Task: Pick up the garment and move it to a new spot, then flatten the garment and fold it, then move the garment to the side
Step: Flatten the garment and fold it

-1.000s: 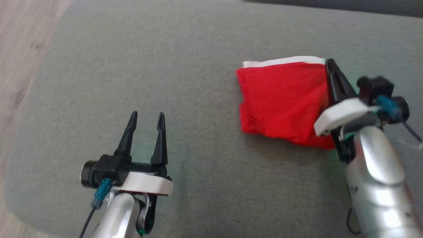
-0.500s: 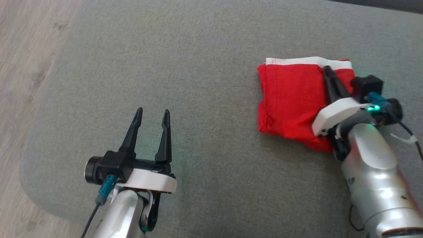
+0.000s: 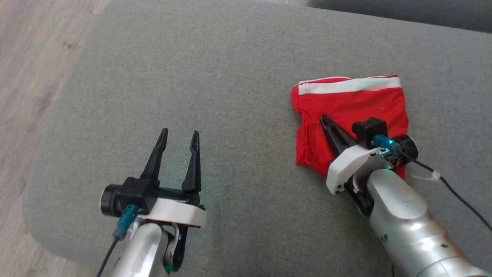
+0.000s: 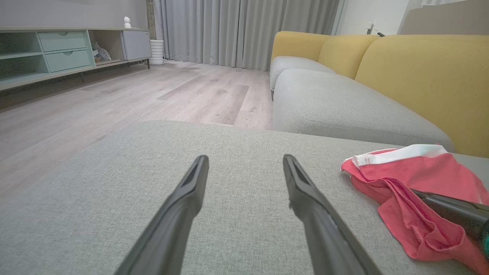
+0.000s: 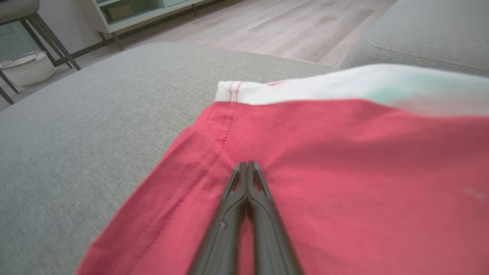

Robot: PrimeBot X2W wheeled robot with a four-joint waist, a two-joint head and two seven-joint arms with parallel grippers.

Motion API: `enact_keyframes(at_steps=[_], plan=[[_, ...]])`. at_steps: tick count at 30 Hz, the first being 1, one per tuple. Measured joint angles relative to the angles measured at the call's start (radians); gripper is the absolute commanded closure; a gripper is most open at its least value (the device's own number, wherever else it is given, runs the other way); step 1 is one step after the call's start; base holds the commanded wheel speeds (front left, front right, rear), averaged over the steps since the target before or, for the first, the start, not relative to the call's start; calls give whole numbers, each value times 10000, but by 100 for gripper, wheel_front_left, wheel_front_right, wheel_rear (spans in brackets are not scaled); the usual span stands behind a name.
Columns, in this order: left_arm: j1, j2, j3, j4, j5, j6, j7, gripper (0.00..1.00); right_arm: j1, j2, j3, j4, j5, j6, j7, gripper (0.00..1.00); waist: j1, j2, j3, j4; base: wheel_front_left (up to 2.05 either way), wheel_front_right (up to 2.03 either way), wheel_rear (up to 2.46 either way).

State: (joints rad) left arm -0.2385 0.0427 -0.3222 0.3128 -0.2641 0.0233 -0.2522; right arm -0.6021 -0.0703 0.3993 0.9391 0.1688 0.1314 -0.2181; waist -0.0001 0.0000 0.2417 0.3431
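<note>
The garment (image 3: 357,104) is red with a white band along its far edge and lies folded on the grey cushion (image 3: 230,77), right of centre. My right gripper (image 3: 323,117) is shut, its fingertips lying on top of the garment's left part; I see no cloth pinched between them. The right wrist view shows the closed tips (image 5: 247,164) resting on the red fabric (image 5: 344,152) near a stitched seam. My left gripper (image 3: 180,132) stands open over bare cushion at the lower left, well apart from the garment (image 4: 412,172).
The cushion's left edge drops to a wooden floor (image 3: 30,77). A second grey seat with yellow backrests (image 4: 420,68) lies beyond the garment. A low cabinet (image 4: 57,49) stands across the room, and a white basket (image 5: 26,68) sits on the floor.
My shut right gripper has slid from the garment's right edge leftward across its top. The head camera has shifted. The left gripper stays open in place.
</note>
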Motion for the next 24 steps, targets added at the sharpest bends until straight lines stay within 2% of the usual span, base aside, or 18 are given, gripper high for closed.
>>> enact_keyframes(at_steps=[6,10,14,18,19,20,24], plan=[[93,2,58,67,33,0,0,0,-37,6,-132,84,205,0,-155,100,1,0,-183,-131,0,0,0],[328,2,267,73,128,0,0,0,4,10,-1014,-198,29,0,-299,100,1,0,-422,-350,0,0,0],[443,4,435,54,192,-2,0,0,449,10,-2347,-1624,-671,0,-328,100,1,0,-663,-679,0,0,0],[454,6,660,-15,192,-4,0,0,1740,8,-3281,-3097,-1216,0,-332,100,1,0,-862,-1095,0,0,0],[467,6,669,-15,192,-10,0,0,2142,19,-3444,-3373,-1306,0,-332,71,1,0,-911,-1204,0,0,0],[495,6,675,-17,192,-17,0,0,2524,36,-3595,-3632,-1384,0,-330,0,1,0,-960,-1305,0,0,0],[717,6,731,-15,192,-17,0,0,3728,77,-3937,-4564,-1574,0,-330,0,0,0,-1146,-1681,0,0,0]])
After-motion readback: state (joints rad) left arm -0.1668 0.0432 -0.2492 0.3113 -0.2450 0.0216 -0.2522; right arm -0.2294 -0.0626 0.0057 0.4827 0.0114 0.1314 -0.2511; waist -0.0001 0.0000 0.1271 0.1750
